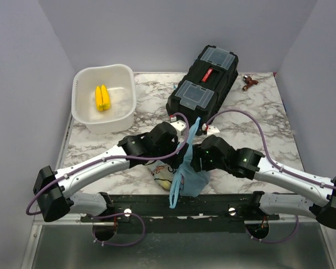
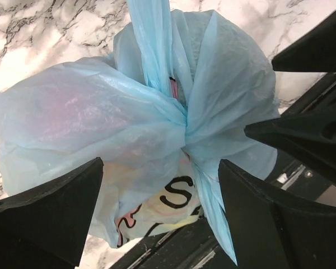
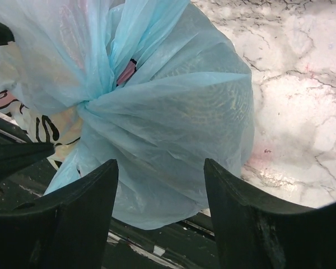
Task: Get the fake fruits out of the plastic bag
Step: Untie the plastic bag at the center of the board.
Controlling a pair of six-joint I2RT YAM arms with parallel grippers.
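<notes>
The plastic bag (image 1: 191,178) is light blue, knotted at the top, and lies at the table's near edge between both grippers. One handle (image 1: 194,128) stretches toward the toolbox, and another hangs over the front rail. In the left wrist view the bag (image 2: 101,123) shows pink and black print. The fake fruits are hidden inside, apart from a yellowish patch (image 1: 164,182) showing through. My left gripper (image 1: 169,161) (image 2: 159,216) is open, its jaws straddling the bag. My right gripper (image 1: 197,162) (image 3: 159,218) is open over the bag's right bulge (image 3: 179,129).
A black toolbox (image 1: 203,81) stands behind the bag. A white basin (image 1: 84,115) at the back left holds two yellow ridged sticks (image 1: 102,98). A small dark red object (image 1: 249,82) lies at the back right. A black rail (image 1: 213,203) runs along the front edge.
</notes>
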